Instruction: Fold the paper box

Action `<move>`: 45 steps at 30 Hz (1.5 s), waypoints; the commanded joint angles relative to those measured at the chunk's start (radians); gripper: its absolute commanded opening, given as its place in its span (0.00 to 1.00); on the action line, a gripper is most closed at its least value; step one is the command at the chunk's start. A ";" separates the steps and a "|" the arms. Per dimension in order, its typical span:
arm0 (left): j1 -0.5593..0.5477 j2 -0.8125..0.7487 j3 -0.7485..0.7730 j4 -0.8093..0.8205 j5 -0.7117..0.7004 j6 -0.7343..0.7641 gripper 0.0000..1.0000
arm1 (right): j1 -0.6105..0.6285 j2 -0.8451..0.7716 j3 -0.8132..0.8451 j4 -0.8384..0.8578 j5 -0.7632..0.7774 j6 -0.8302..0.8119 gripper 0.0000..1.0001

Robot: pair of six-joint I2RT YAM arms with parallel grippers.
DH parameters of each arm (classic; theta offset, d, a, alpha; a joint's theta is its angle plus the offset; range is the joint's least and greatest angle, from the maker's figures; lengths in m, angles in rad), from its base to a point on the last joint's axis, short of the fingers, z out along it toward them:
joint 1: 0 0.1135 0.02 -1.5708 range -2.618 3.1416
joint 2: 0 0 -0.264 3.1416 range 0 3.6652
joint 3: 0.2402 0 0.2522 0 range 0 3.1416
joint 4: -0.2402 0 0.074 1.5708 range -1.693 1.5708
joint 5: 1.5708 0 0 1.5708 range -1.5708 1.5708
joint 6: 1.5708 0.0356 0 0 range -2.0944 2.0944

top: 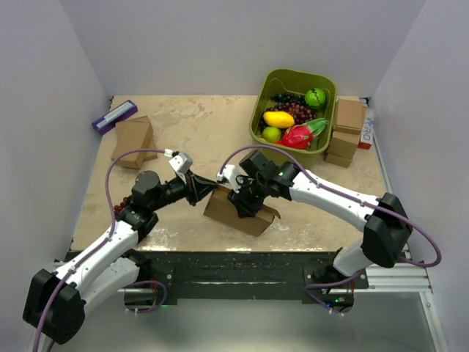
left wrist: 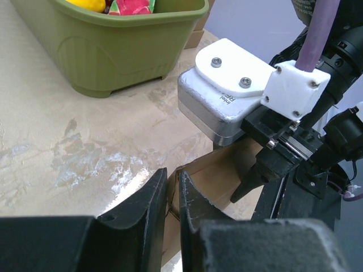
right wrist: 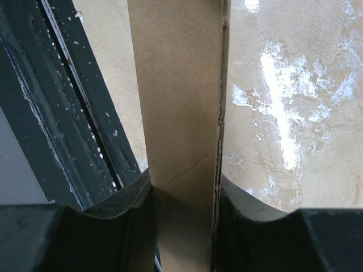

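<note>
From above, the left fingers (top: pixel 199 189) meet the paper box (top: pixel 245 218) at its left corner and the right fingers (top: pixel 243 203) bear on its top, the box held up off the table (top: pixel 190 125) between them. Beyond the right fingers, a green bin (top: pixel 293 75) holds a mango (top: pixel 278 119), grapes (top: pixel 297 110), a green apple (top: pixel 315 97) and a dragon fruit (top: pixel 297 136). The left wrist view shows its fingers drawn almost together, a thin cardboard edge in the slit. The right wrist view shows its fingers clamped on a box panel filling the gap.
</note>
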State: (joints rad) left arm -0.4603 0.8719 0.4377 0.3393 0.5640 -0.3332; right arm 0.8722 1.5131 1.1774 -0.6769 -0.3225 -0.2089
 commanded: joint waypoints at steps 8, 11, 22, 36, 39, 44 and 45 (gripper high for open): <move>-0.061 0.010 0.065 -0.051 -0.049 0.049 0.00 | 0.002 0.025 0.010 0.014 0.075 0.006 0.25; -0.095 0.018 0.065 -0.074 -0.102 0.045 0.00 | 0.002 0.027 0.005 0.025 0.111 0.014 0.24; -0.247 0.009 -0.059 0.038 -0.390 -0.079 0.00 | 0.002 0.045 0.007 0.043 0.152 0.032 0.24; -0.340 0.022 -0.221 0.196 -0.493 -0.204 0.00 | 0.002 0.064 0.002 0.048 0.203 0.045 0.24; -0.348 0.013 -0.244 0.195 -0.512 -0.220 0.00 | 0.002 0.062 0.002 0.053 0.212 0.048 0.24; -0.363 0.009 -0.312 0.274 -0.538 -0.283 0.00 | 0.002 0.067 0.001 0.056 0.217 0.052 0.24; -0.365 0.016 -0.318 0.286 -0.539 -0.293 0.00 | 0.002 0.068 -0.001 0.057 0.217 0.052 0.24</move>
State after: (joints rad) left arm -0.7776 0.8673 0.1875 0.6453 -0.0612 -0.5346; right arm 0.8921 1.5513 1.1782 -0.7036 -0.1978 -0.1772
